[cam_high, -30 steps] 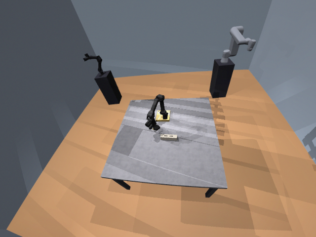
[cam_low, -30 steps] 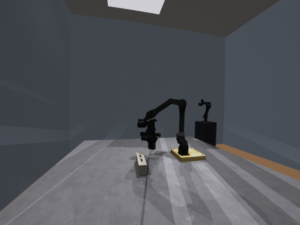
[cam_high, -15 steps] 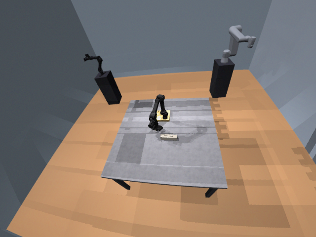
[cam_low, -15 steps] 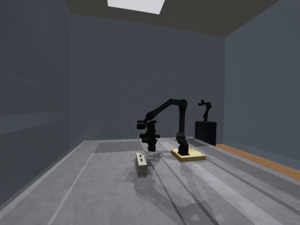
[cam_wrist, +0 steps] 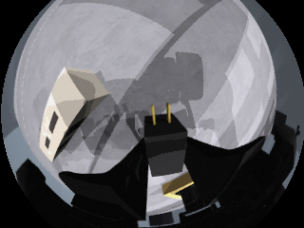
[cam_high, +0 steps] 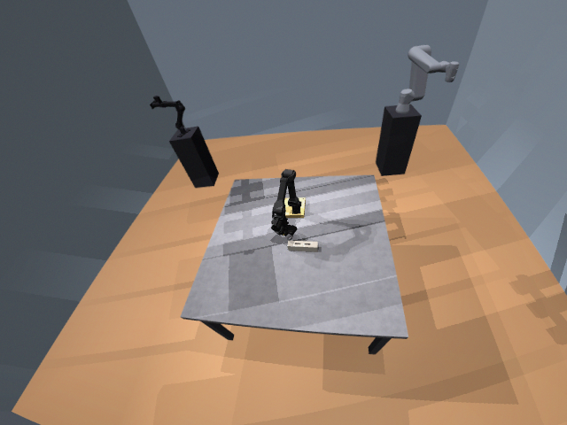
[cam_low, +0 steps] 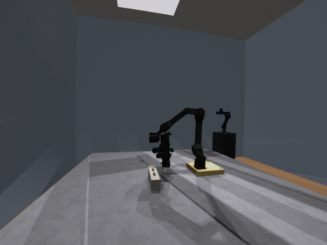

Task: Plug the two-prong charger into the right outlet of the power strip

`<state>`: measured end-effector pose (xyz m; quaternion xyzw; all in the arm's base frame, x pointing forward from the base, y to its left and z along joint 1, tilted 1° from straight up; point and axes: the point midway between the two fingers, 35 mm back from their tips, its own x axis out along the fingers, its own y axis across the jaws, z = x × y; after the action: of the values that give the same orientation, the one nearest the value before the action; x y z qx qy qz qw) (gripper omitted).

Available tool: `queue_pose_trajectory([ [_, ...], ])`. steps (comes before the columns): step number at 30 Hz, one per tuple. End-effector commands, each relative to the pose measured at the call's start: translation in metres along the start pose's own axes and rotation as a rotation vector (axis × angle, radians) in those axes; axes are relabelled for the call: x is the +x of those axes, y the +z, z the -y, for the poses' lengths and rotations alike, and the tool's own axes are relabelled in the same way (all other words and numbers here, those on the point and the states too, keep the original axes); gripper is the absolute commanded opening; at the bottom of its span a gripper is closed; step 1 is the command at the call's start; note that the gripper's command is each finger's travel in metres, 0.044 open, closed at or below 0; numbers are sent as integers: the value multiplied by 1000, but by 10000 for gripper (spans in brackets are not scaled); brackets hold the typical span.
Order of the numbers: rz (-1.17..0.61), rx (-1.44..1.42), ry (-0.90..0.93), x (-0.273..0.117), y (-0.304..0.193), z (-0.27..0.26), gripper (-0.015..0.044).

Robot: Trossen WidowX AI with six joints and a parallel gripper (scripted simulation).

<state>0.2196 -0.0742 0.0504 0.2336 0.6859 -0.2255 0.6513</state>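
Note:
My gripper (cam_wrist: 161, 139) (cam_low: 165, 165) is shut on the black charger (cam_wrist: 165, 142), a dark block held between the two fingers. Its two gold prongs (cam_wrist: 154, 115) point away from the fingers. In the top view the gripper (cam_high: 291, 233) is above the table, just behind the left end of the power strip. The cream power strip (cam_high: 302, 248) (cam_low: 155, 182) (cam_wrist: 62, 109) lies on the table with two dark outlets on its top face. In the wrist view it is off to the left of the charger, and the prongs are clear of it.
The arm's yellow base plate (cam_high: 300, 212) (cam_low: 211, 172) sits on the grey table (cam_high: 338, 297) (cam_low: 118, 218) behind the strip. A black arm on a pedestal (cam_high: 194, 158) and a grey arm on a pedestal (cam_high: 397, 142) stand beyond the table.

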Motion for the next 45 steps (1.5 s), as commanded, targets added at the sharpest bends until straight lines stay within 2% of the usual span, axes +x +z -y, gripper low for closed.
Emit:
queue_pose_trajectory([
  [1, -1, -47, -2, 3, -5, -7, 0],
  [45, -2, -435, -23, 27, -54, -61, 0],
])
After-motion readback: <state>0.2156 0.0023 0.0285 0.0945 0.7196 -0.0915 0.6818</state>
